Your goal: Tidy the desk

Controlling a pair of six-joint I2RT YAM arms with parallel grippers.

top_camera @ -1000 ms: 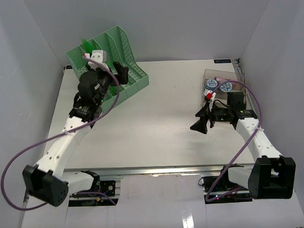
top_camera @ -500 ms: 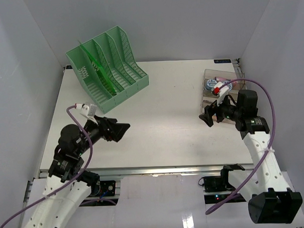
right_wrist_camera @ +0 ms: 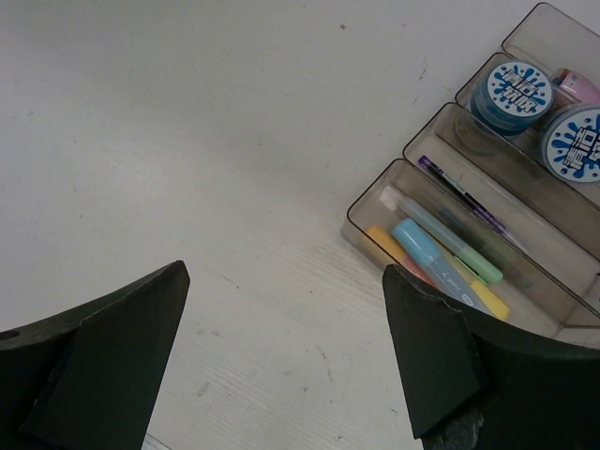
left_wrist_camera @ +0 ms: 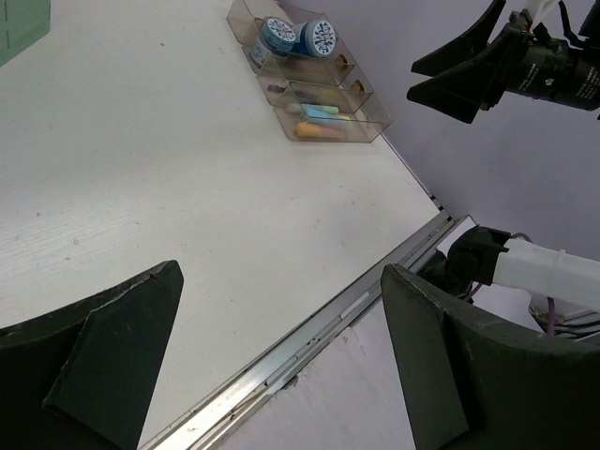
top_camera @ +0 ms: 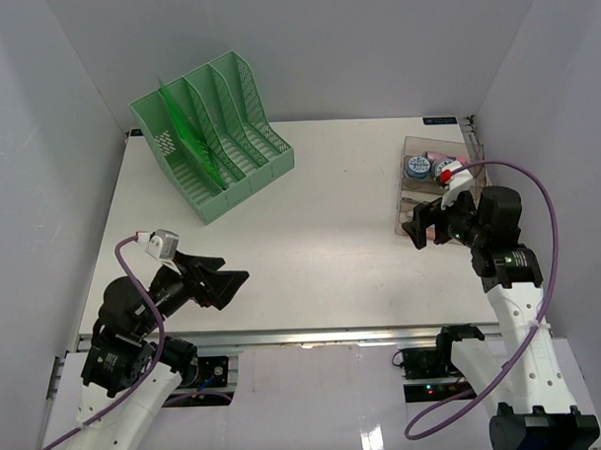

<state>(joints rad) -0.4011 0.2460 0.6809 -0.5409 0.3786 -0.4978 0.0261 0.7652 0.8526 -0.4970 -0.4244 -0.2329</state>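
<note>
The desk (top_camera: 320, 224) is a wide white tabletop with a silver rail (top_camera: 314, 335) along its front. My left gripper (top_camera: 233, 270) hangs open over the front left corner, holding nothing. In the left wrist view the left gripper (left_wrist_camera: 281, 272) spans the desk (left_wrist_camera: 169, 169) and its rail (left_wrist_camera: 309, 342). My right gripper (top_camera: 411, 231) is open and empty, just left of a clear organiser tray (top_camera: 402, 197). The right wrist view shows the right gripper (right_wrist_camera: 286, 270) above bare desk (right_wrist_camera: 187, 122), with the tray (right_wrist_camera: 361, 211) to its upper right.
A green file rack (top_camera: 213, 129) stands at the back left with a green folder (top_camera: 183, 116) in one slot. The tray holds coloured markers (right_wrist_camera: 441, 258), a purple pen (right_wrist_camera: 464, 197) and two blue-topped jars (right_wrist_camera: 511, 89). Pale grey walls close in three sides.
My left arm has drawn back from the green rack to the front left corner. The right arm has pulled back and to the right, beside the tray. Both grippers stay open.
</note>
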